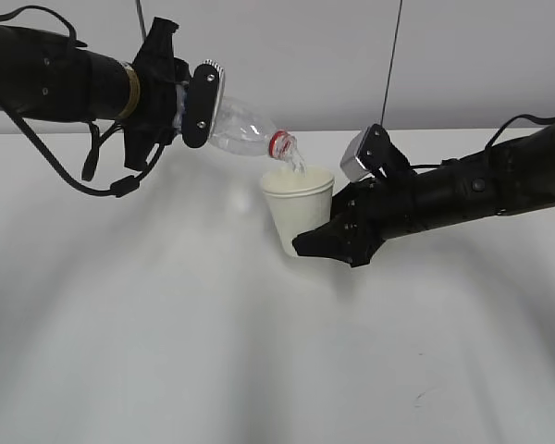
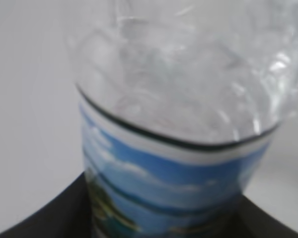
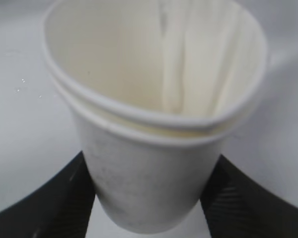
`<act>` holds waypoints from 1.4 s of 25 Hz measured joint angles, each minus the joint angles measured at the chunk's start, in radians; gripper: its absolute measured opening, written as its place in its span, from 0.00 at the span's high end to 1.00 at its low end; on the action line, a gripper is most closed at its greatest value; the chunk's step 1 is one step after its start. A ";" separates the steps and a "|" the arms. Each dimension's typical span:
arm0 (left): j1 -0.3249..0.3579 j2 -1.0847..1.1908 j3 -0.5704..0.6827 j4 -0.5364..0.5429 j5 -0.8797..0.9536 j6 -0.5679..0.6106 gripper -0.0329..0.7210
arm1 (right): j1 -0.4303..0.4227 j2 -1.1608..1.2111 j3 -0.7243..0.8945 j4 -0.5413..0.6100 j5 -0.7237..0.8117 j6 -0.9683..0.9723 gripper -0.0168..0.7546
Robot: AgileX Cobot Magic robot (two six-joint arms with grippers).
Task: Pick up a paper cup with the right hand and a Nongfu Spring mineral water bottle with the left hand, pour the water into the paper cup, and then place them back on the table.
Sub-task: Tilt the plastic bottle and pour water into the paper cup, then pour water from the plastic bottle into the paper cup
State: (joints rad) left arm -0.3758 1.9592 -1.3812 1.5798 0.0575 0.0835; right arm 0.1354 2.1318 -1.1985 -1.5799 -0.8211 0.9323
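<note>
Our right gripper [image 1: 326, 242] pinches the paper cup [image 1: 299, 207] low on its wall above the table [image 1: 166, 324]; the left gripper [image 1: 180, 104] clamps the bottle [image 1: 245, 130], tilted, water [image 1: 297, 163] streaming in. The cup looks thin and crushable, its rim still round, so we judge a gentle grip best.

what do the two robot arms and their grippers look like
Both arms are black and tubular. The left hand has a yellow band near the wrist, loose black cables looping beneath, and a black finger plate with small screws. The right hand has a grey-silver block at the wrist, a cable along its top, and angular black fingers.
</note>
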 joint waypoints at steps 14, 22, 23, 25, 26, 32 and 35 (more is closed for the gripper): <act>-0.001 0.000 0.000 0.052 -0.001 0.000 0.49 | 0.000 0.000 -0.031 -0.059 -0.010 0.060 0.39; -0.001 0.000 0.000 0.069 -0.002 0.000 0.49 | 0.000 0.000 -0.031 -0.060 -0.010 0.063 0.39; -0.001 0.000 0.000 0.072 -0.002 0.000 0.49 | 0.000 0.000 -0.031 -0.061 -0.010 0.063 0.39; -0.001 0.000 0.000 0.074 -0.002 0.000 0.49 | 0.000 0.000 -0.031 -0.063 -0.010 0.064 0.39; -0.001 0.000 0.000 0.074 -0.003 0.000 0.49 | 0.000 0.000 -0.031 -0.068 -0.010 0.064 0.39; -0.002 0.000 -0.001 0.077 -0.003 0.000 0.50 | 0.000 0.000 -0.031 -0.100 -0.010 0.076 0.39; -0.002 0.000 -0.001 0.077 -0.003 0.000 0.50 | 0.000 0.000 -0.031 -0.105 -0.008 0.083 0.39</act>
State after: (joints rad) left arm -0.3777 1.9592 -1.3819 1.6569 0.0546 0.0835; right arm 0.1354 2.1318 -1.2297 -1.6853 -0.8290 1.0158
